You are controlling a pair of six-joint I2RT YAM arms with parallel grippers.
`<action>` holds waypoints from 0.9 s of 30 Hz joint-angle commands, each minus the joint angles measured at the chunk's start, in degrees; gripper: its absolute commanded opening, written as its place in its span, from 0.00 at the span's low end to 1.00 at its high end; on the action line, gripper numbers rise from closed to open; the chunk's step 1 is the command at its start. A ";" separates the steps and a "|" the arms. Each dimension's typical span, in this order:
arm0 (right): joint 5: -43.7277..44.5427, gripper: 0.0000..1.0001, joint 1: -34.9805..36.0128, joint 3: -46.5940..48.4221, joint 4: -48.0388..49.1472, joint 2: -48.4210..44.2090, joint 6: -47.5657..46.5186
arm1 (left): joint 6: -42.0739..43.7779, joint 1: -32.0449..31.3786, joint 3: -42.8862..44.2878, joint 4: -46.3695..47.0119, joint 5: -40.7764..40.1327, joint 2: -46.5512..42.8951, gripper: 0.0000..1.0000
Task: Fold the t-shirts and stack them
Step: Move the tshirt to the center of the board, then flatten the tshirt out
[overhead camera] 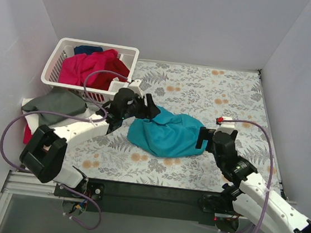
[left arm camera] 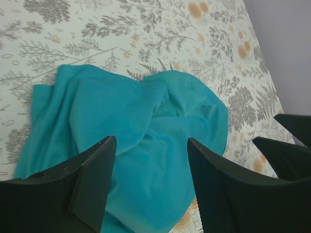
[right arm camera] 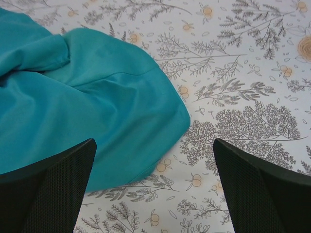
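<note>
The teal t-shirt (overhead camera: 165, 133) lies in a soft, bumpy heap in the middle of the flowery worktop (overhead camera: 231, 97). It is not flat and it is not folded yet.

The left tool (overhead camera: 150, 109) hangs over the heap's 10 o'clock edge. Its two fingers are spread apart and hold nothing. The pictures do not show whether it touches the cloth. The right tool (overhead camera: 202, 137) sits just beside the heap's 3 o'clock edge. Its fingers are spread wide too, with nothing between them.

At 10 o'clock on the worktop stands the white basket (overhead camera: 54, 65). A magenta t-shirt (overhead camera: 91, 67) and a navy t-shirt (overhead camera: 87, 48) are bunched up inside it, so they wait their turn.

At 9 o'clock a grey t-shirt (overhead camera: 58, 105) lies on top of a low pile, with a bit of red cloth (overhead camera: 27, 133) peeking out under it. That looks like the stack, so a few shirts seem done.

The job looks partly done. The teal shirt needs spreading, folding and stacking, and then the basket shirts need the same.
</note>
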 commanded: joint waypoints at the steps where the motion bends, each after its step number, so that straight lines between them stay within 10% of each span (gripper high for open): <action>1: 2.85 0.97 0.15 3.25 1.12 5.35 2.33 | 2.46 -3.38 0.19 2.97 -7.45 2.54 0.56; 27: -14.28 0.96 -12.60 6.77 12.72 26.36 -0.83 | 14.68 -12.62 24.80 -2.12 -7.54 32.86 0.55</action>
